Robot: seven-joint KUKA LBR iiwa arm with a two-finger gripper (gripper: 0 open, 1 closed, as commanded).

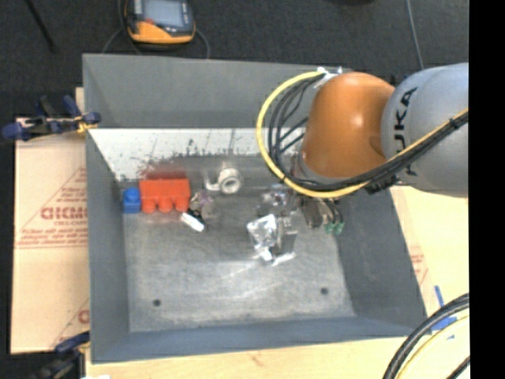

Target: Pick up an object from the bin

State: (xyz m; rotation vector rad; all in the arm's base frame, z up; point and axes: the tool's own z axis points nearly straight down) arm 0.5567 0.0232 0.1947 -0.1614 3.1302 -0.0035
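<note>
Orange wrist cover [347, 125]: sitting highest, nearest the lens, and hiding much of the tool below; yellow and black cables [272, 129] are looping round its left side.
Arm [434, 125]: reaching in over the bin's right wall and hanging above the right half of the floor.
Pincer [272, 239]: pointing down, low over the floor just right of centre. I cannot tell whether it is released or clenched, or whether the silvery glint there is its own metal or a thing.
Bin [237, 93]: grey, with sloping walls that are funnelling things onto the flat floor.
Nearest things: a white ring [229, 181] is lying up-left of the pincer, apart from it; a small white scrap [193, 221] is lying further left.
Other things: a red stud brick [166, 194] and a blue block [132, 201] are sitting side by side near the back-left wall, well apart from the pincer.
Task thing: seemingly not yet lifted; the ring is looking the likeliest pick.
Room: the front half of the floor is lying open. The brick's spot near the wall is leaving less room for closing.
</note>
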